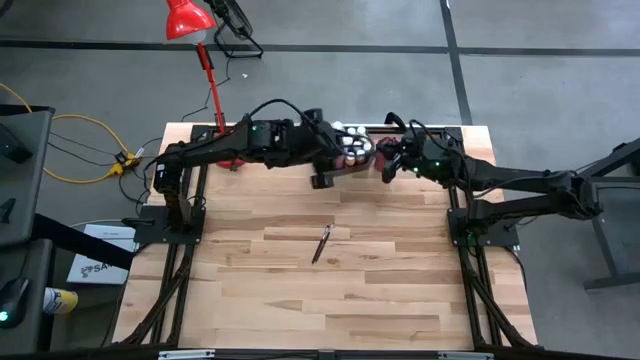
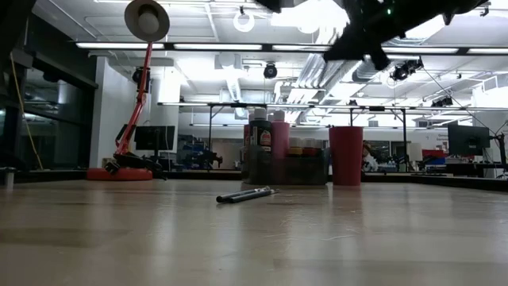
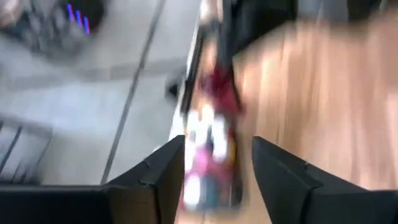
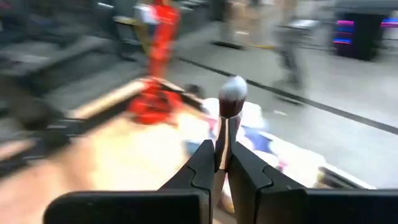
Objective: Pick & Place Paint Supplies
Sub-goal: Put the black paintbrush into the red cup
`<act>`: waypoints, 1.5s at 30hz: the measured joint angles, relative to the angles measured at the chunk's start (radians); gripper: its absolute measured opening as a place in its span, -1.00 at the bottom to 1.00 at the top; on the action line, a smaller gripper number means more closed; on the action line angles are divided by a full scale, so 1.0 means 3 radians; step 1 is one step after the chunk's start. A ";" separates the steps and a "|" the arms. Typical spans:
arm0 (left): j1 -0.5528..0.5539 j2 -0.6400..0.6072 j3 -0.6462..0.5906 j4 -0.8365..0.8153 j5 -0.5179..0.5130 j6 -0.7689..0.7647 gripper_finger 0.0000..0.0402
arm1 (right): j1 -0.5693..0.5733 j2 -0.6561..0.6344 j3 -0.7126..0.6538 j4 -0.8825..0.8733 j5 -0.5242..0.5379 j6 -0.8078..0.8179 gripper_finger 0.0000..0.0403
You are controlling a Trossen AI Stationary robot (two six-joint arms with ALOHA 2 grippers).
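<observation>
A grey bin (image 1: 356,150) at the table's far edge holds several small paint bottles (image 2: 262,137) with white, pink and dark caps. A red cup (image 2: 346,155) stands next to it. Two dark-handled paintbrushes (image 1: 322,243) lie flat side by side on the wood near the table's middle, also seen in the low view (image 2: 246,194). My left gripper (image 3: 217,143) is open and hovers over the near left side of the bin (image 3: 208,168). My right gripper (image 4: 222,149) is up in the air by the bin's right side (image 1: 385,165), shut on a brush. My right gripper pinches the thin handle (image 4: 225,134) of a paintbrush between its two fingers. The brush runs along the fingers and sticks out past their tips, ending in a fluffy grey-white bristle head (image 4: 233,93). It is lifted clear of the table.
A red desk lamp stands on its base (image 2: 119,173) at the table's far left corner, its arm (image 1: 212,95) rising above the edge. Both arms crowd the far middle of the table. Bare wood (image 1: 330,300) stretches from the loose brushes to the near edge.
</observation>
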 joint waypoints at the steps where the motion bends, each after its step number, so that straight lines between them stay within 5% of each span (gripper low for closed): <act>1: 0.0000 -0.0015 -0.0005 -0.0226 -0.0094 -0.0064 -0.09 | -0.0029 -0.0017 0.0000 -0.0120 0.0134 0.0006 -0.91; 6: -0.0004 -0.0019 -0.0095 -0.0740 -0.0383 -0.0428 -0.04 | -0.0234 -0.0031 0.0001 -0.0557 0.0463 -0.0008 -0.91; 13: -0.0028 -0.0018 -0.0544 -0.0568 -0.0409 -0.0556 -0.04 | -0.0559 0.0106 0.0000 -0.0626 0.0537 -0.0032 -0.91; 22: -0.0045 -0.0481 -0.1607 0.0647 0.0136 -0.0446 -0.04 | -0.0793 0.0421 0.0000 -0.0734 0.0277 -0.0031 -0.90; 32: -0.0046 -0.1311 -0.3178 0.1799 0.0433 -0.1030 -0.04 | -0.0823 0.0567 0.0001 -0.0766 0.0289 -0.0013 -0.53; 45: -0.0139 -0.1345 -0.3702 0.2038 0.0450 -0.1797 -0.04 | -0.0819 0.0053 0.0001 -0.1132 0.0219 0.0158 -0.23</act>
